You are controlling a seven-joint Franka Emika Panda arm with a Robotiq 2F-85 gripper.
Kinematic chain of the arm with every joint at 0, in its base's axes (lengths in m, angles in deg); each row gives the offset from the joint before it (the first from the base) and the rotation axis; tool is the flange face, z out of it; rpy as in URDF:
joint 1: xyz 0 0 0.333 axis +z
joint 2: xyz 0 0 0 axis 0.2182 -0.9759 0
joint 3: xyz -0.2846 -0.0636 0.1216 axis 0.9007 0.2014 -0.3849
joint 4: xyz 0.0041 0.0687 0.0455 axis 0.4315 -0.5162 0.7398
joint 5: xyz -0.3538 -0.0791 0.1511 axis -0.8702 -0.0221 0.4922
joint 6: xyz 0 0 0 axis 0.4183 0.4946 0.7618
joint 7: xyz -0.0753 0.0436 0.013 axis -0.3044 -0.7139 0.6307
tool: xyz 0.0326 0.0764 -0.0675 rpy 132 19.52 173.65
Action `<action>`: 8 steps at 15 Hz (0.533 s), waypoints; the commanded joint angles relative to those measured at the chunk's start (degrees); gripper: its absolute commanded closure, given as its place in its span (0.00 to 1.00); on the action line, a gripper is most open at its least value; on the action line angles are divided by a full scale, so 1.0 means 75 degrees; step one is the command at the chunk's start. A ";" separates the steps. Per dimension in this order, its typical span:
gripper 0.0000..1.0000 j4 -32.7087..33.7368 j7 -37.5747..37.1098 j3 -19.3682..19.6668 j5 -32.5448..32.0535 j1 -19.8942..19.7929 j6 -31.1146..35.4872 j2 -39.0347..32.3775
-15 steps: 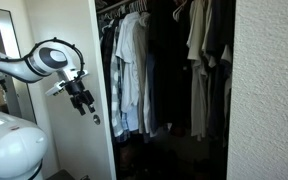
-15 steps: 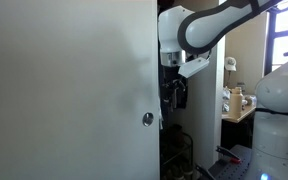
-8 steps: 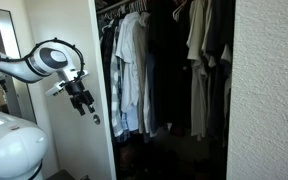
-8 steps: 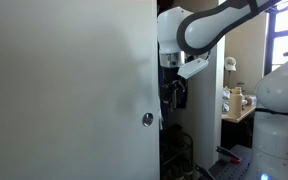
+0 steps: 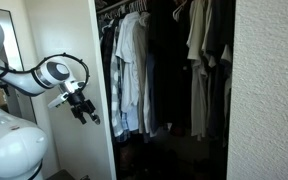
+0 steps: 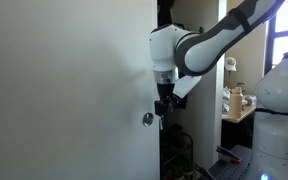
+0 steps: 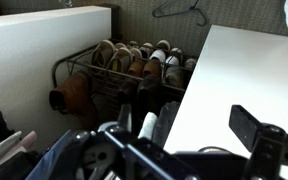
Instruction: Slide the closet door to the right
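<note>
The closet door (image 6: pixel 64 90) is a tall smooth white panel filling the left of an exterior view, with a small round metal pull (image 6: pixel 148 119) low near its right edge. Its edge (image 5: pixel 104 90) borders the open closet in an exterior view. In the wrist view the door (image 7: pixel 249 70) is the white surface at the right. My gripper (image 6: pixel 161 108) hangs at the door's edge, just right of and slightly above the pull. It also shows in an exterior view (image 5: pixel 87 113). In the wrist view the gripper (image 7: pixel 184 140) is open and empty, with one finger (image 7: pixel 256 128) over the door face.
Hanging shirts (image 5: pixel 134 70) fill the open closet. A wire rack of shoes (image 7: pixel 119 65) stands on its floor. A rough textured wall (image 5: pixel 269 90) bounds the closet's far side. A mirrored panel (image 5: pixel 2 50) is behind the arm. A cluttered desk (image 6: pixel 239 100) stands beyond.
The arm has dropped and swung in toward the door edge. The gripper is now lower, close beside the round pull. The door has not moved.
</note>
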 commanded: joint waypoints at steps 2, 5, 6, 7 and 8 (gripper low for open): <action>0.00 0.0008 -0.0894 -0.0254 -0.0719 -0.0093 0.0564 -0.0357; 0.00 0.0008 -0.1485 -0.0429 -0.1220 -0.0186 0.0899 -0.0527; 0.00 0.0008 -0.1668 -0.0499 -0.1425 -0.0209 0.1008 -0.0576; 0.00 0.0006 -0.1893 -0.0628 -0.1686 -0.0269 0.1132 -0.0625; 0.00 0.0005 -0.2153 -0.0770 -0.1973 -0.0341 0.1249 -0.0660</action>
